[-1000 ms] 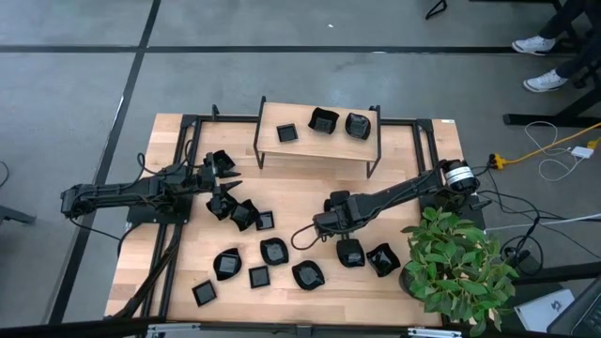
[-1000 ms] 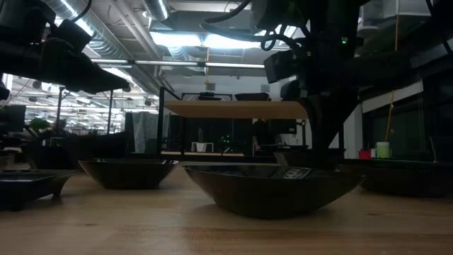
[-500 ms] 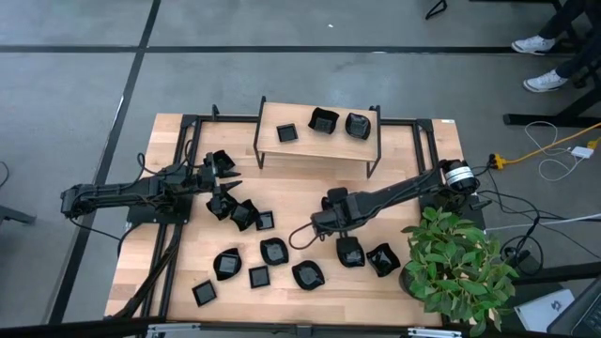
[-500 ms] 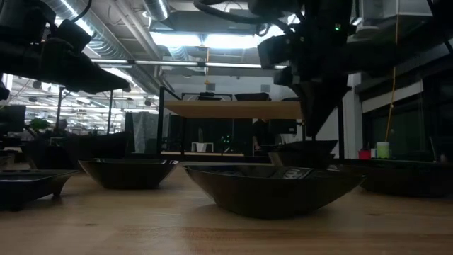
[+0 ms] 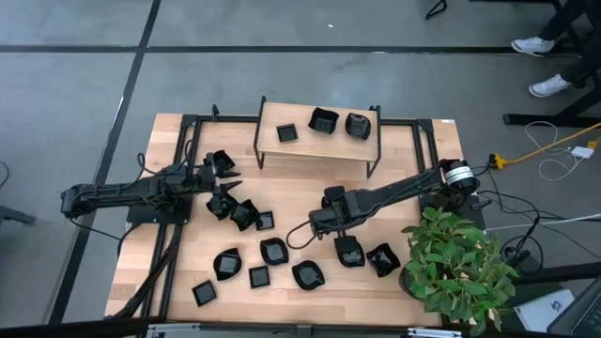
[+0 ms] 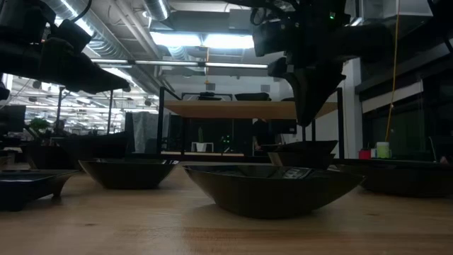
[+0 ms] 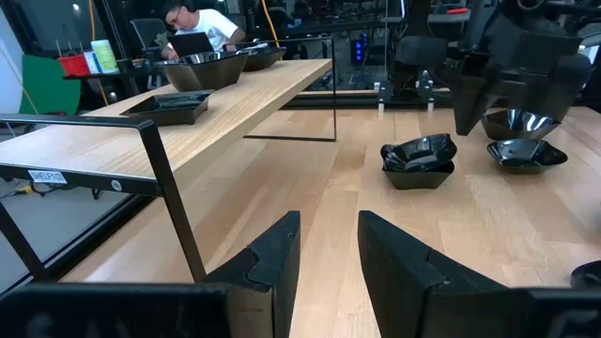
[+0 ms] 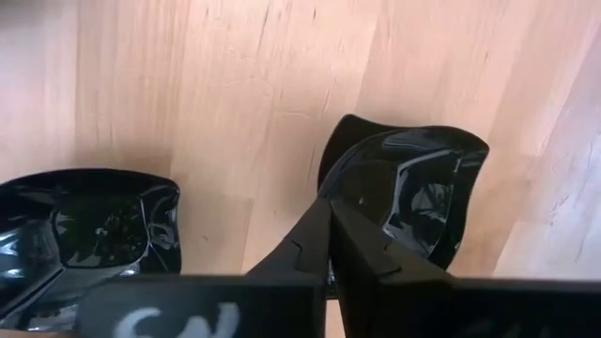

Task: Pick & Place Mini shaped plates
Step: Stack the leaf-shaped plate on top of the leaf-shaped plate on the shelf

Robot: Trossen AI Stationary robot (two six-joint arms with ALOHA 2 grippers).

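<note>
Several glossy black mini shaped plates lie on the wooden table: a cluster at the left and a row near the front edge. Three more sit on the shelf at the back. My right gripper points steeply down at mid table, shut on two nested wavy-edged plates, which also show in the low view. My left gripper stands open and level above the left cluster, with nothing between its fingers. My right gripper pinches the wavy-edged plates' rims at one edge between its two fingertips, coming from above and pointing steeply down. The plates sit tilted below the fingers. Another plate in front hides their underside, so I cannot tell whether they are clear of the table.
Another plate lies just right of the held ones, and one more shows beside it in the right wrist view. A potted plant fills the near right corner. The shelf's black frame stands at the back. Bare wood lies at mid table.
My right gripper has risen and shifted slightly toward the table's left edge. The plates below it have come up enough for their rims to show above the front plate in the low view.
</note>
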